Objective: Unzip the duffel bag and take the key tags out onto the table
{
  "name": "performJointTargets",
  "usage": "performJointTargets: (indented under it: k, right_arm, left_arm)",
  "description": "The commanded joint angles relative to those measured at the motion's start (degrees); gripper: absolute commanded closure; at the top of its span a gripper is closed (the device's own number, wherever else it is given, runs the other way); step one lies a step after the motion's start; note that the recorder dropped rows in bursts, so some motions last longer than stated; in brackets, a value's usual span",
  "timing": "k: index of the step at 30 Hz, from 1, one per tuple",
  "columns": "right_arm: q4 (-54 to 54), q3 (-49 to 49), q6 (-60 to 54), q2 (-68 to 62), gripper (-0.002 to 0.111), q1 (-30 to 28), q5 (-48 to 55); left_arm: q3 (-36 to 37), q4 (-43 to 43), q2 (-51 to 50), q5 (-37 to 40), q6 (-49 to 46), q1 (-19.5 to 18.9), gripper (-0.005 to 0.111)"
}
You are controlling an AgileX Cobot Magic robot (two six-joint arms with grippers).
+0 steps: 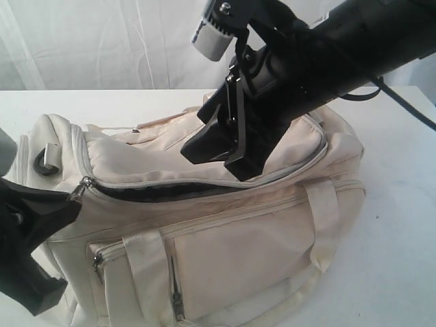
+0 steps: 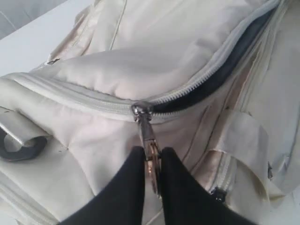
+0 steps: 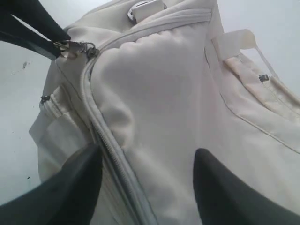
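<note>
White table (image 1: pixel 402 204), pale wrinkled backdrop (image 1: pixel 102 41) behind, nothing else on the surface that I can see. The duffel bag (image 1: pixel 225 238) fills the centre and lower frame, lying on its base. It's soft cream fabric that sags and dents, so it will likely shift or bunch if tugged and probably wants pinning down. Best hold is the metal zipper pull (image 2: pixel 149 136): small, stiff, maybe slippery. The left gripper (image 2: pixel 151 152) is pinched closed on that pull, at the bag's left end near the black strap ring (image 1: pixel 46 163). A dark slit (image 1: pixel 157 192) runs right from the slider, so the zip is partly open. Key tags aren't visible, presumably inside. The right gripper (image 3: pixel 147 154) hovers over the bag's top panel, upper centre, jaws spread wide, holding nothing; can't tell if it touches the fabric.
</note>
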State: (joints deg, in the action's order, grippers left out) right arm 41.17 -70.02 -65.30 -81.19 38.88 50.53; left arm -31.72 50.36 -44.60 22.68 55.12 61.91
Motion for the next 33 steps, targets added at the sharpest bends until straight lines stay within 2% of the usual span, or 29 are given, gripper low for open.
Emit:
performJointTargets:
  k: [1, 7, 14, 21, 25, 28, 31, 33]
  right_arm:
    - [1.9, 1.1, -0.7, 0.5, 0.052, 0.0, 1.8]
    - [5.4, 2.2, -6.9, 0.5, 0.037, 1.9, 0.1]
    - [5.1, 2.3, -9.5, -1.1, 0.037, 8.1, -4.7]
    - [-4.0, 2.3, -6.4, -6.7, 0.038, 13.1, -11.2]
    - [-4.0, 2.3, -6.4, -8.3, 0.042, 15.3, -14.1]
    - [-4.5, 2.3, -6.0, -9.0, 0.054, 16.5, -16.0]
    - [-5.5, 2.3, -4.8, -8.9, 0.079, 17.2, -15.6]
    - [-5.6, 2.3, -4.8, -8.9, 0.099, 17.2, -14.1]
  left_arm:
    - [0.3, 0.2, 2.2, 1.0, 0.4, -0.1, 0.107]
    - [0.3, 0.2, 3.3, 4.8, 0.4, -0.1, 0.107]
    - [0.3, 0.6, 3.5, 4.7, 0.3, -0.1, 0.107]
    - [0.3, 0.7, 3.5, 4.7, 0.2, -0.1, 0.107]
    - [0.3, 0.9, 3.5, 4.7, 0.2, -0.1, 0.107]
    - [0.3, 1.4, 3.5, 4.7, 0.2, -0.1, 0.107]
    - [0.3, 1.5, 3.5, 5.3, 0.1, -0.1, 0.107]
    - [0.3, 1.6, 3.5, 6.2, 0.1, -0.1, 0.107]
